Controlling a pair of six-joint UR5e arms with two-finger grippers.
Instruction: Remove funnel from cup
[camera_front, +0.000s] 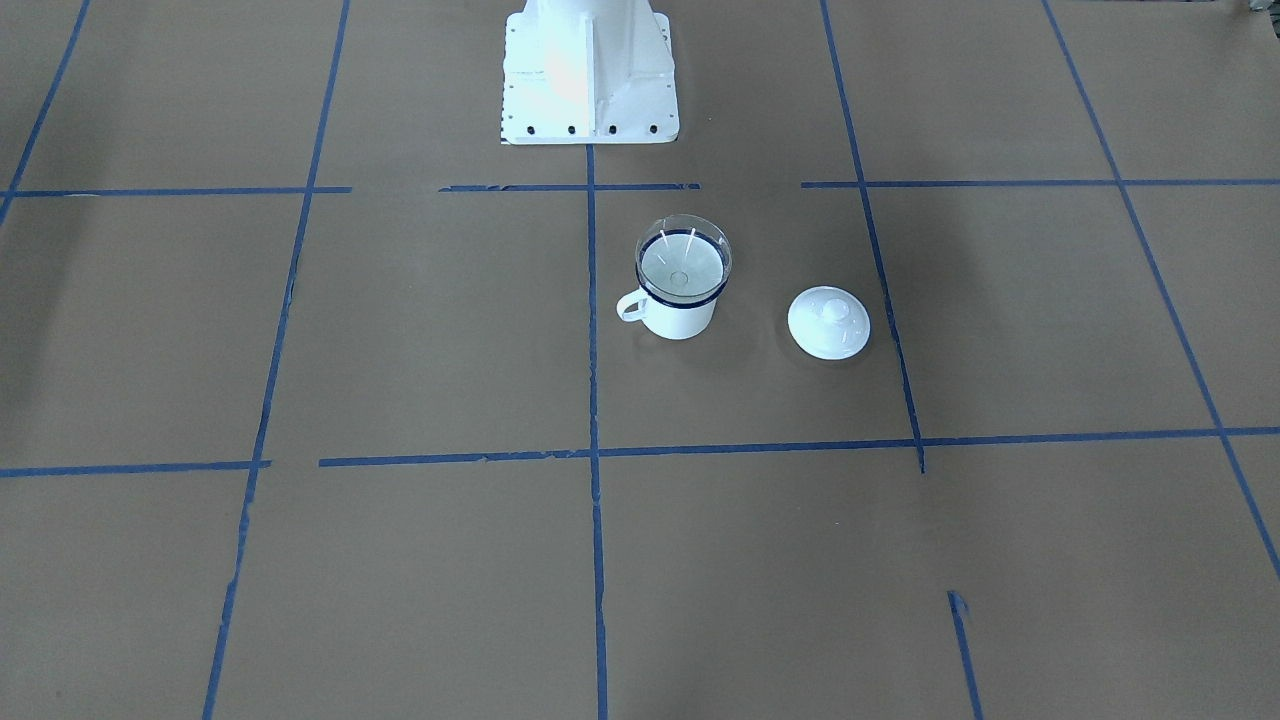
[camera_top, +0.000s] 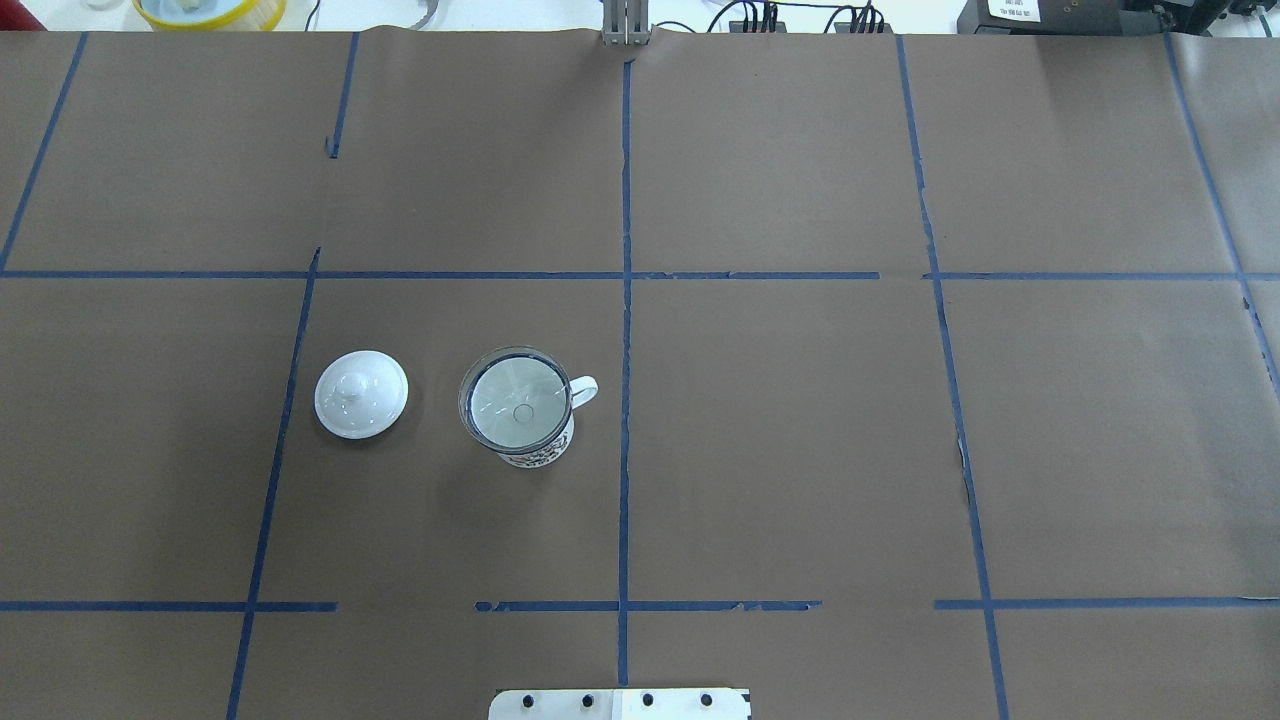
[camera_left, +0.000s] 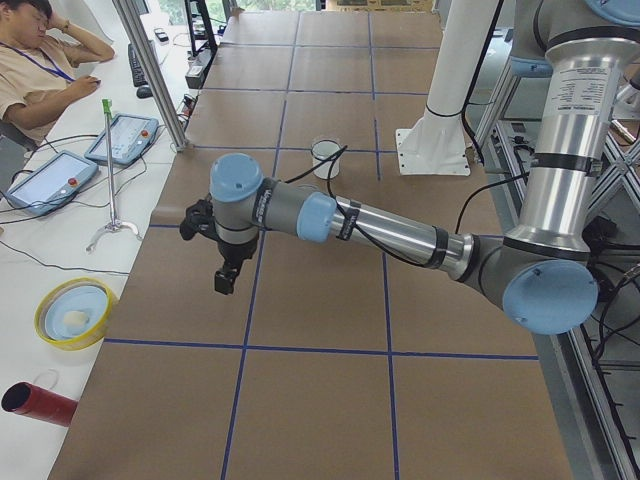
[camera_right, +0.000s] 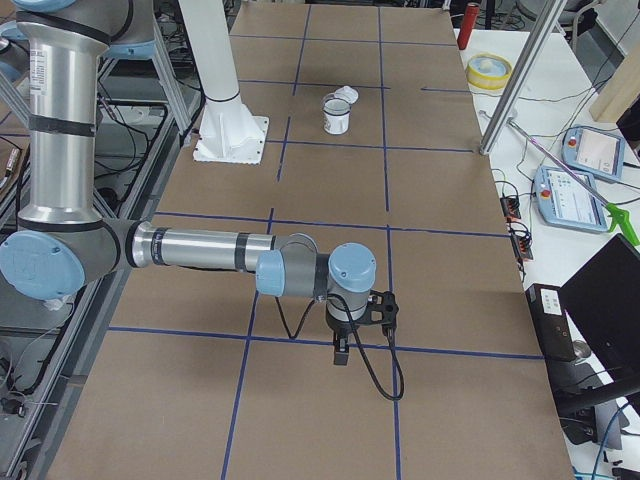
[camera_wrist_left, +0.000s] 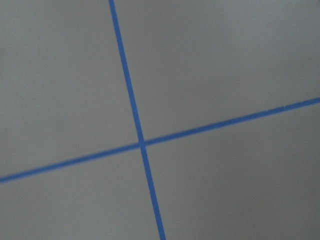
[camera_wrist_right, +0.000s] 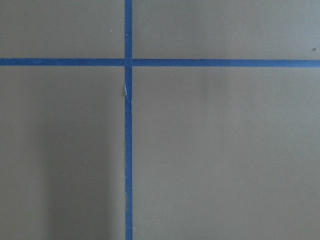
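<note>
The clear funnel (camera_front: 683, 262) sits in the mouth of the white mug (camera_front: 678, 318) with a dark blue rim, near the table's middle. Both show in the overhead view, the funnel (camera_top: 515, 398) filling the mug (camera_top: 532, 455), whose handle points right. My left gripper (camera_left: 228, 280) shows only in the exterior left view, far from the mug (camera_left: 325, 158). My right gripper (camera_right: 340, 355) shows only in the exterior right view, far from the mug (camera_right: 337, 115). Both grippers are open. Both wrist views show only brown paper and blue tape.
A white domed lid (camera_front: 828, 322) with a knob lies on the table beside the mug, to its left in the overhead view (camera_top: 361, 393). The robot's white base (camera_front: 588, 75) stands behind. A yellow bowl (camera_left: 72, 312) and teach pendants (camera_left: 128, 138) lie on the side bench.
</note>
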